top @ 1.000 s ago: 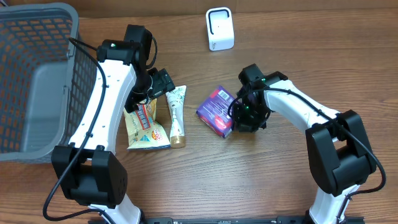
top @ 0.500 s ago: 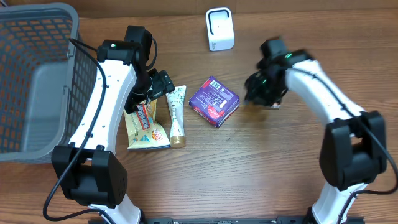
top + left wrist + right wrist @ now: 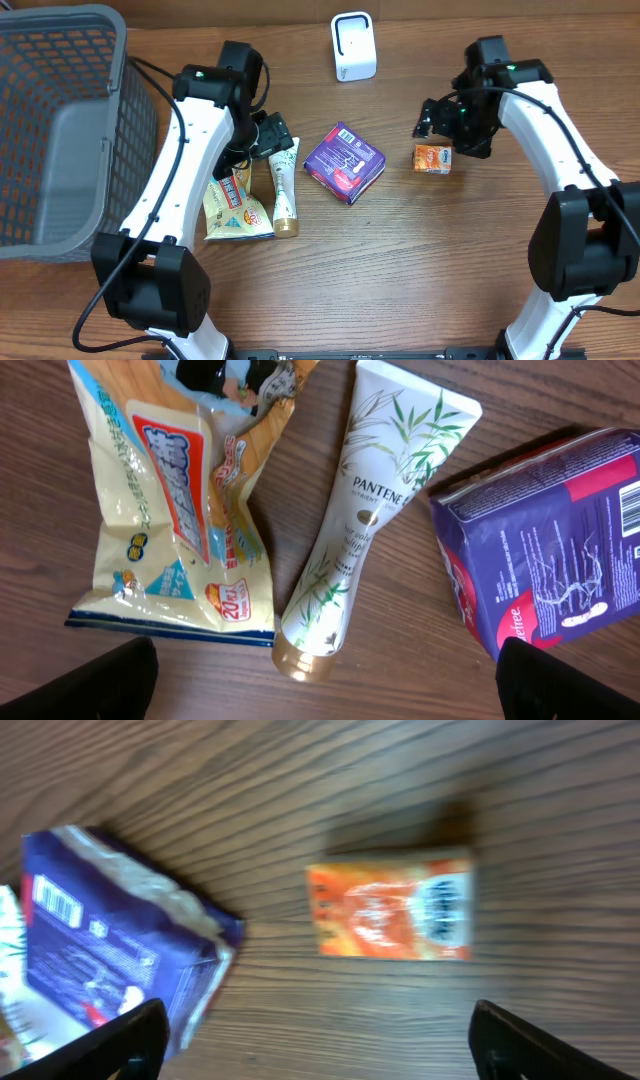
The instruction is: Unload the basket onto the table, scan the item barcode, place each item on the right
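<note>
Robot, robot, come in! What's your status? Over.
Both open, holding nothing: left gripper over the tube, right gripper over the orange box. Purple pack lying flat, barcode up. Nothing between it and the scanner.

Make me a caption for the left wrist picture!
A snack bag, a Pantene tube and a purple box lie on the wooden table below the open left gripper.

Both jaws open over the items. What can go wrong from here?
1. The left gripper hangs over the Pantene tube with the snack bag close beside it; closing may catch both.
2. The orange box shows no clear barcode on top (view blurred); it may need turning for the scanner.
</note>
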### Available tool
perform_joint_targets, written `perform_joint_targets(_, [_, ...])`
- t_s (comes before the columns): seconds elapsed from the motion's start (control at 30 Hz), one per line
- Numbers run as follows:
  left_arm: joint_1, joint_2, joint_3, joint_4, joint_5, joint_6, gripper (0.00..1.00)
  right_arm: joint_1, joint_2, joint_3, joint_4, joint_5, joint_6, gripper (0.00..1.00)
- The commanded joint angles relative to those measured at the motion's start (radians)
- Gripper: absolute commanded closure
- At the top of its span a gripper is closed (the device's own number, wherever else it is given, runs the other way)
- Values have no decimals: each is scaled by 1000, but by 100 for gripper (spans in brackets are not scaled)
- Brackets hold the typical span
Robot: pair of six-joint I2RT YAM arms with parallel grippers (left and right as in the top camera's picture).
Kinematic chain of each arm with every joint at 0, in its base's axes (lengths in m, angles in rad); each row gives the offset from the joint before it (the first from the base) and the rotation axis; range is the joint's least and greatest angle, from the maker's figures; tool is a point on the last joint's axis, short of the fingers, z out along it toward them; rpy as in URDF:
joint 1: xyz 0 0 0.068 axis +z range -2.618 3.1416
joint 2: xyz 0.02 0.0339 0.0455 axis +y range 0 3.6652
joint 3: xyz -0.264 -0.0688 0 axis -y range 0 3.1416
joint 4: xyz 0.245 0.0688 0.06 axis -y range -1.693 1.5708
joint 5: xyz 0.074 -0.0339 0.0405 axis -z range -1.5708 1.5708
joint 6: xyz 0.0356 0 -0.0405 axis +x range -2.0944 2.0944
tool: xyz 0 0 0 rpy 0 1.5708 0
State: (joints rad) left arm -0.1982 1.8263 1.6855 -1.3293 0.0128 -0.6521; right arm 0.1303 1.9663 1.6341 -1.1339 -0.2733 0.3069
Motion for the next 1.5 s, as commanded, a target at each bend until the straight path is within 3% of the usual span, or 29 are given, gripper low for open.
perform_joint_targets(0.0, [-14,1,-15,6,-65,-11,0,47,-2,-5,19,-35,-15,1])
perform_joint_targets(0.2, [-15,1,-15,5,-65,-10,0,123,31,-5,95,-35,23,0])
perform_joint_targets(0.47, [-12,1,-15,15,-64,-9,0,176,56,-5,134,-37,194,0])
perform_joint_targets(0.8, [-58,1,-33,-27,-64,50,0,183,-7,-5,75,-102,203,0])
perform_joint_targets(1.03, [-76,1,-98,47,-64,43,0,183,-159,-5,32,62,202,0])
perform_joint_targets(1.4, [-79,1,-111,71,-57,43,0,184,-156,-13,64,114,175,0])
perform_joint_targets(1.43, [-78,1,-111,72,-57,43,0,184,-153,-24,72,126,175,2])
perform_joint_targets(1.47, [-78,1,-112,75,-58,43,0,184,-153,-43,93,125,176,13])
